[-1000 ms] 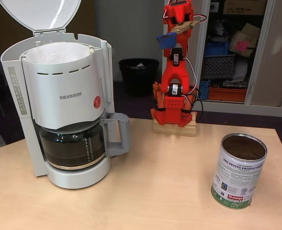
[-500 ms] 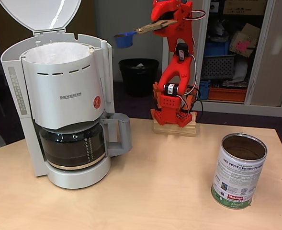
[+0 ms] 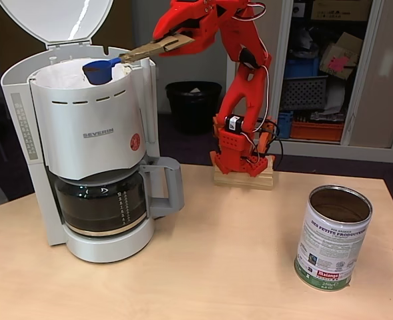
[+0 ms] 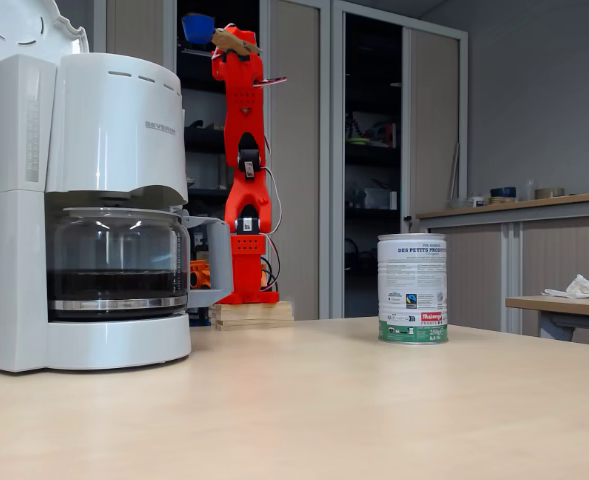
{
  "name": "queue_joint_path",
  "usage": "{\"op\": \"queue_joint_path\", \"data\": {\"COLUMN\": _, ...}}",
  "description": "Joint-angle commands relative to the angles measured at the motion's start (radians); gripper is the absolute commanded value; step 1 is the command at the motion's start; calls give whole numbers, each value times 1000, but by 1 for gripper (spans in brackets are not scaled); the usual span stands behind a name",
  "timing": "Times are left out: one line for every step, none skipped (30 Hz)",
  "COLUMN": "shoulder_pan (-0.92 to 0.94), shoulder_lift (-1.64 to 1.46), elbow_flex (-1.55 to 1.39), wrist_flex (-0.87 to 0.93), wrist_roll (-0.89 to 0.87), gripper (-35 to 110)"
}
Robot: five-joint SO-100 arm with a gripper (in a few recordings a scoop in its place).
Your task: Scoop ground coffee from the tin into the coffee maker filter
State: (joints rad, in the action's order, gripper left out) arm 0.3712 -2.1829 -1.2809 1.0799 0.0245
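The white coffee maker (image 3: 89, 133) (image 4: 84, 200) stands at the table's left with its domed lid (image 3: 56, 20) hinged up. A white paper filter (image 3: 66, 75) lines its open basket. My red arm reaches left from its base, and the gripper (image 3: 176, 40) is shut on the tan handle of a small blue scoop (image 3: 101, 70). The scoop hangs just above the basket's right side and its bowl looks dark inside, which may be ground coffee. In the low fixed view the scoop (image 4: 197, 28) shows high beside the arm's top. The open tin (image 3: 333, 237) (image 4: 412, 288) stands upright at the right.
The glass carafe (image 3: 101, 203) sits in the machine with dark liquid in it. The arm's wooden base (image 3: 243, 179) is at the table's far edge. Behind it are a black bin (image 3: 193, 103) and an open cabinet with crates (image 3: 309, 93).
The arm has swung left from upright above its base. It carried the blue scoop from high over the table's back edge to just above the filter basket.
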Motion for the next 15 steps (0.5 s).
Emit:
{"op": "queue_joint_path", "data": {"shoulder_pan": 17, "shoulder_lift": 20, "elbow_flex": 106, "wrist_flex": 37, "wrist_roll": 15, "gripper": 0}}
{"op": "queue_joint_path", "data": {"shoulder_pan": 15, "shoulder_lift": 25, "elbow_flex": 127, "wrist_flex": 46, "wrist_roll": 15, "gripper": 0}}
{"op": "queue_joint_path", "data": {"shoulder_pan": 11, "shoulder_lift": 25, "elbow_flex": 141, "wrist_flex": 48, "wrist_roll": 17, "gripper": 0}}
{"op": "queue_joint_path", "data": {"shoulder_pan": 8, "shoulder_lift": 23, "elbow_flex": 155, "wrist_flex": 54, "wrist_roll": 12, "gripper": 0}}
{"op": "queue_joint_path", "data": {"shoulder_pan": 5, "shoulder_lift": 20, "elbow_flex": 167, "wrist_flex": 63, "wrist_roll": 3, "gripper": 0}}
{"op": "queue_joint_path", "data": {"shoulder_pan": -6, "shoulder_lift": 14, "elbow_flex": 170, "wrist_flex": 64, "wrist_roll": 0, "gripper": 0}}
{"op": "queue_joint_path", "data": {"shoulder_pan": -17, "shoulder_lift": 5, "elbow_flex": 167, "wrist_flex": 60, "wrist_roll": -3, "gripper": 0}}
{"op": "queue_joint_path", "data": {"shoulder_pan": -25, "shoulder_lift": -5, "elbow_flex": 160, "wrist_flex": 54, "wrist_roll": -5, "gripper": 0}}
{"op": "queue_joint_path", "data": {"shoulder_pan": -26, "shoulder_lift": -15, "elbow_flex": 149, "wrist_flex": 48, "wrist_roll": -8, "gripper": 0}}
{"op": "queue_joint_path", "data": {"shoulder_pan": -28, "shoulder_lift": -26, "elbow_flex": 138, "wrist_flex": 40, "wrist_roll": -9, "gripper": 0}}
{"op": "queue_joint_path", "data": {"shoulder_pan": -28, "shoulder_lift": -29, "elbow_flex": 138, "wrist_flex": 40, "wrist_roll": -12, "gripper": 0}}
{"op": "queue_joint_path", "data": {"shoulder_pan": -23, "shoulder_lift": -29, "elbow_flex": 143, "wrist_flex": 44, "wrist_roll": -15, "gripper": 0}}
{"op": "queue_joint_path", "data": {"shoulder_pan": -15, "shoulder_lift": -29, "elbow_flex": 144, "wrist_flex": 44, "wrist_roll": -15, "gripper": 0}}
{"op": "queue_joint_path", "data": {"shoulder_pan": -3, "shoulder_lift": -31, "elbow_flex": 138, "wrist_flex": 38, "wrist_roll": -17, "gripper": 0}}
{"op": "queue_joint_path", "data": {"shoulder_pan": 11, "shoulder_lift": -37, "elbow_flex": 126, "wrist_flex": 29, "wrist_roll": -18, "gripper": 0}}
